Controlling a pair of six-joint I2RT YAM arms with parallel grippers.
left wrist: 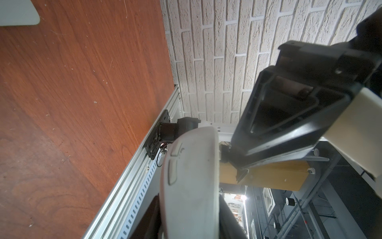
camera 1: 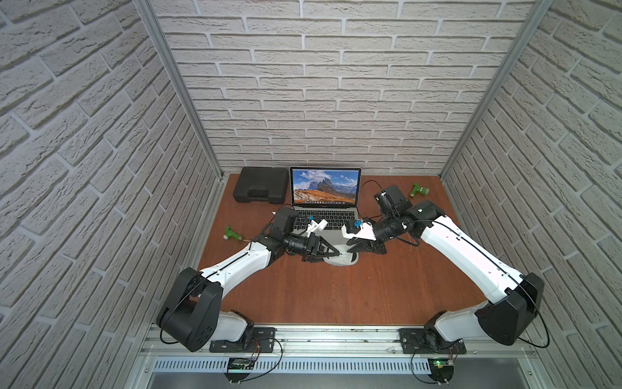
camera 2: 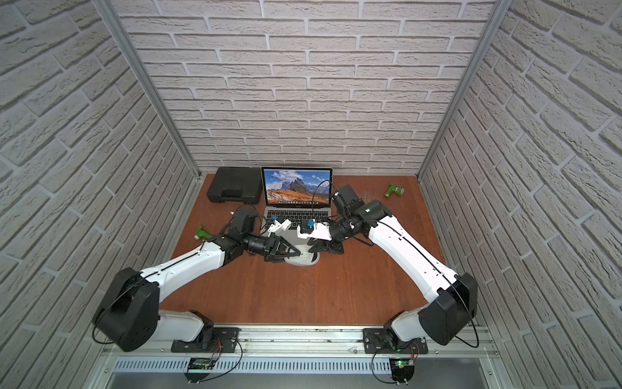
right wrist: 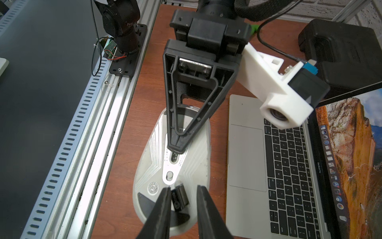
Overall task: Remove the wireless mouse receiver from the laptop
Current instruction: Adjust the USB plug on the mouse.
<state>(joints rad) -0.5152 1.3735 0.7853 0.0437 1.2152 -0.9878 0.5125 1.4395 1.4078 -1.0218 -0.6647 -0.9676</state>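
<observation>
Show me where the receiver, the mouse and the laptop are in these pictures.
receiver (right wrist: pixel 180 197), right wrist view, on its black body.
mouse (right wrist: pixel 152 159), right wrist view, on its grey underside.
laptop (right wrist: pixel 247 157), right wrist view, on the trackpad.

The left gripper (camera 1: pixel 337 253) is clamped; the right gripper (right wrist: pixel 183 187) faces it, jaws apart.

Slim silver laptop (camera 1: pixel 324 188) (camera 2: pixel 296 187), black keys: lid open, screen lit, centre of both top views. Tiny black USB receiver (right wrist: pixel 179 197): unplugged, lying tilted in a recess of the upturned light grey mouse (right wrist: pixel 148 165).
</observation>
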